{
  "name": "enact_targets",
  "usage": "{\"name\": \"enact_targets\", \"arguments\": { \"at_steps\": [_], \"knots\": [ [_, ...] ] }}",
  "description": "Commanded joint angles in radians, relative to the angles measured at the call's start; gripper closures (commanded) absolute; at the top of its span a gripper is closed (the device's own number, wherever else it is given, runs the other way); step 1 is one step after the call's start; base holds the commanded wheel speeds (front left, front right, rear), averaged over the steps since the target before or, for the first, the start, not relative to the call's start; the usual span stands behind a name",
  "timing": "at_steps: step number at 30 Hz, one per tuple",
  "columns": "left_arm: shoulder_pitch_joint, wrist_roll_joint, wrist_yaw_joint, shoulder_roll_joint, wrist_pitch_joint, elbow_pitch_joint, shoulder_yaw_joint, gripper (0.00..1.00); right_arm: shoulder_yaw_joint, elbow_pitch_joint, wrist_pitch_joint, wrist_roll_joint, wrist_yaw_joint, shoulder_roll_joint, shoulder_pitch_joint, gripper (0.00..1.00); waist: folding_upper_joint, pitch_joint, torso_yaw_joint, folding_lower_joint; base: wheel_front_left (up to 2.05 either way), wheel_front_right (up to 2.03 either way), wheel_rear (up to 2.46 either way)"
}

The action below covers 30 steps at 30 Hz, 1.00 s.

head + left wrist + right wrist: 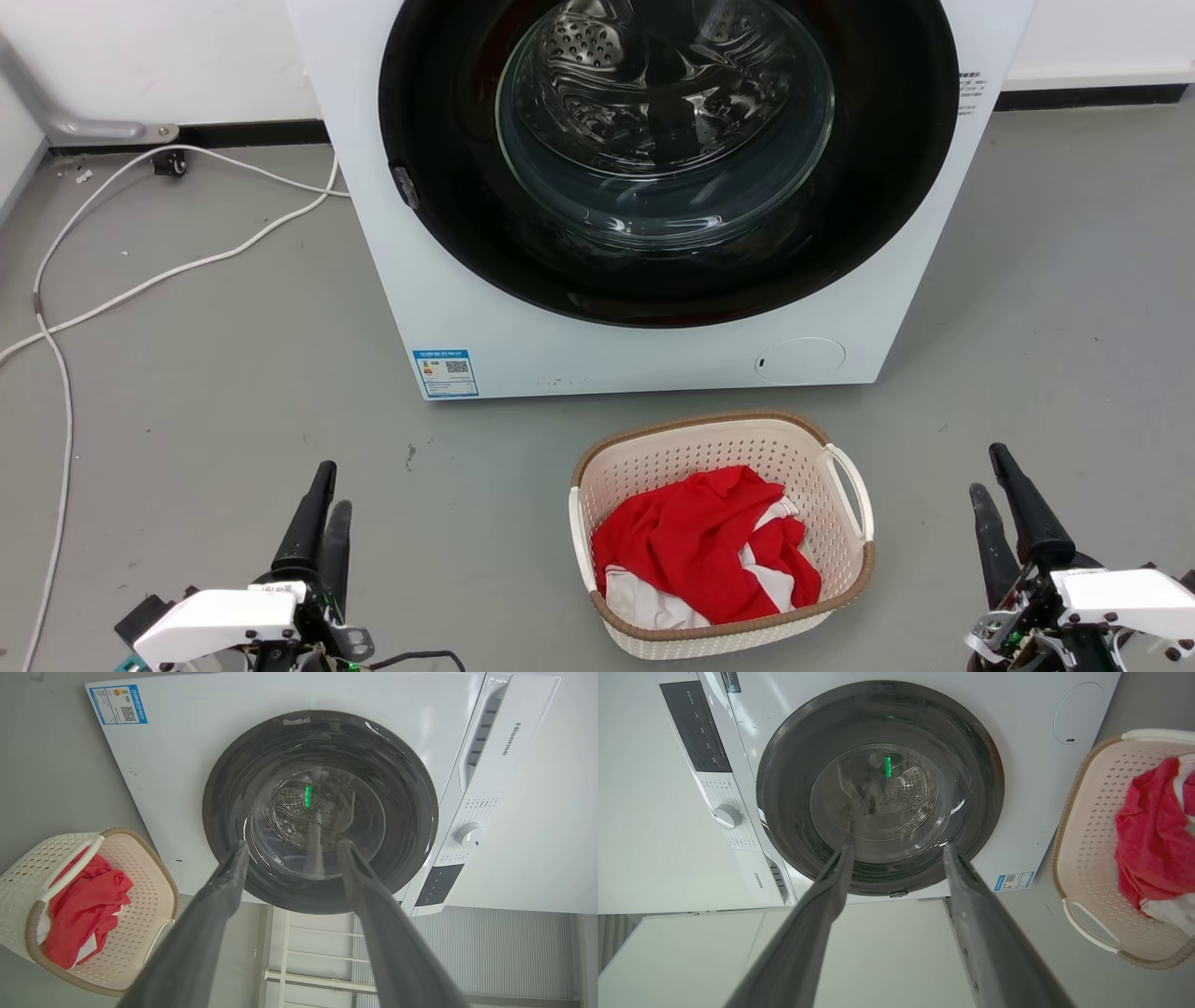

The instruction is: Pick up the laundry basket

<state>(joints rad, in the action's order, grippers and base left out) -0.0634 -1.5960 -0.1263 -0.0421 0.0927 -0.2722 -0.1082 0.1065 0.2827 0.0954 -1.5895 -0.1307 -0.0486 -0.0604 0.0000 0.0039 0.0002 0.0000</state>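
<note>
The laundry basket (653, 459), cream-white and perforated with a brown woven-look rim, stands on the grey floor just in front of the washing machine. It holds red and white cloth (695, 546), and a loop handle (854, 487) shows on its right side. My left gripper (332, 487) hovers well to the basket's left and my right gripper (987, 469) to its right, neither touching it. In the left wrist view the left gripper (293, 844) is open and empty, with the basket (140, 877) off to one side. The right gripper (899, 848) is likewise open beside the basket (1087, 826).
A white front-loading washing machine (523, 317) with its dark round door shut stands right behind the basket. A white cable (140, 280) trails over the floor at the left. A white wall with a dark skirting runs along the back.
</note>
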Motion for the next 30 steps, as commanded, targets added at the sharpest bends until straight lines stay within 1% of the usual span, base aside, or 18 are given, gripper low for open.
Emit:
{"name": "enact_targets", "arguments": {
  "at_steps": [1, 4, 12, 13, 23, 30],
  "knots": [
    [-0.015, 0.029, -0.002, -0.003, -0.013, 0.029, -0.005, 0.00, -0.002, -0.026, -0.015, 0.030, 0.000, -0.001, -0.019, 0.00, 0.0000, 0.000, 0.000, 0.0000, 0.00, 0.00, 0.00],
    [-0.015, 0.072, -0.002, -0.004, -0.028, 0.041, -0.011, 0.00, -0.002, -0.039, -0.030, 0.086, 0.000, -0.001, -0.018, 0.00, 0.0000, 0.001, 0.000, 0.0000, 0.00, 0.00, 0.00],
    [-0.011, 0.222, 0.000, -0.004, -0.065, 0.081, -0.022, 0.00, -0.011, -0.100, -0.067, 0.289, 0.000, -0.001, -0.012, 0.00, 0.0000, 0.004, 0.001, 0.0000, 0.00, 0.00, 0.00],
    [-0.011, 0.222, 0.000, -0.004, -0.065, 0.081, -0.022, 0.00, -0.011, -0.100, -0.067, 0.289, 0.000, -0.001, -0.012, 0.00, 0.0000, 0.004, 0.001, 0.0000, 0.00, 0.00, 0.00],
    [0.004, 0.431, 0.029, -0.005, -0.108, 0.133, 0.003, 0.00, -0.041, -0.167, -0.110, 0.544, 0.000, -0.002, 0.002, 0.00, 0.0000, 0.007, 0.002, 0.0000, 0.00, 0.00, 0.00],
    [0.013, 0.557, 0.047, -0.006, -0.134, 0.155, 0.024, 0.00, -0.061, -0.199, -0.136, 0.697, 0.000, -0.002, 0.011, 0.00, 0.0000, 0.009, 0.002, 0.0000, 0.00, 0.00, 0.00]
  ]
}}
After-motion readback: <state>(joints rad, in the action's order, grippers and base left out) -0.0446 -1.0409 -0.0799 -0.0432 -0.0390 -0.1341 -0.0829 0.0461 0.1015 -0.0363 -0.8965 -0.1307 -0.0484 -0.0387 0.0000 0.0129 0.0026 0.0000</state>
